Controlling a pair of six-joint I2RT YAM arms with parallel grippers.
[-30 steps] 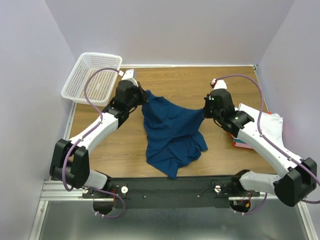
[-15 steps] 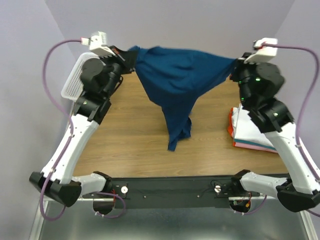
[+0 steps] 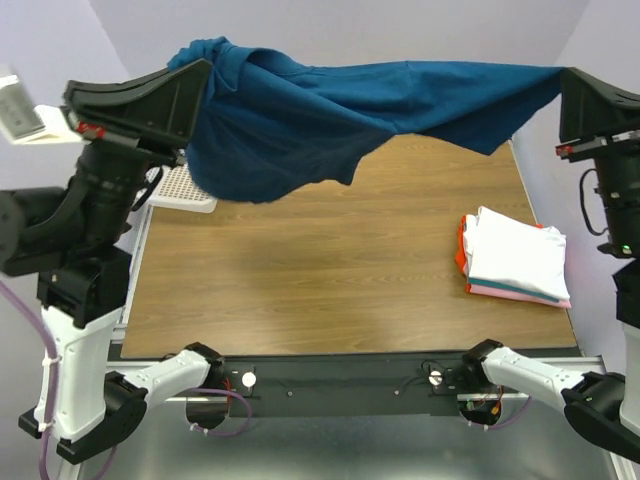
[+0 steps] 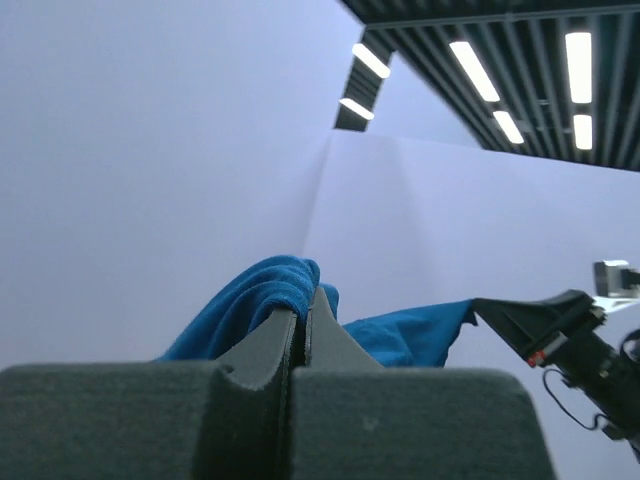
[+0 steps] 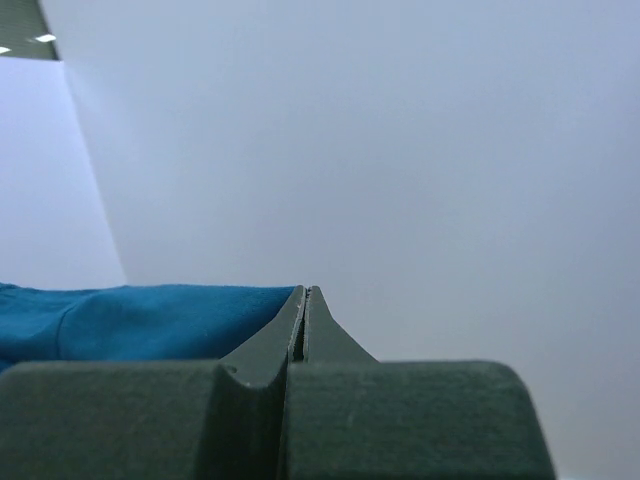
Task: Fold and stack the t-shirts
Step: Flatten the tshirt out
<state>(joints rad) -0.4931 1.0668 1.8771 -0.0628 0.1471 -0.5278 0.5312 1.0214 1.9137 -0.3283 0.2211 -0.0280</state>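
The dark teal tee (image 3: 350,110) hangs stretched high over the table (image 3: 300,290), slung between my arms, I'd say to shake it open before laying it flat. My left gripper (image 3: 205,68) pinches one bunched edge and my right gripper (image 3: 563,82) clamps the other. The folded stack (image 3: 515,255) sits well below, at the table's right.

A brown wood-grain table (image 3: 330,270) boxed in by plain pale lilac walls (image 3: 400,30).
The smooth matte walls close off the table at the back and on both sides. A black bar (image 3: 340,378) runs along its near edge, with a dull grey metal sheet (image 3: 330,450) below. The left wrist view shows a dark slatted ceiling (image 4: 480,20) carrying long white strip lights (image 4: 475,70), all lit.
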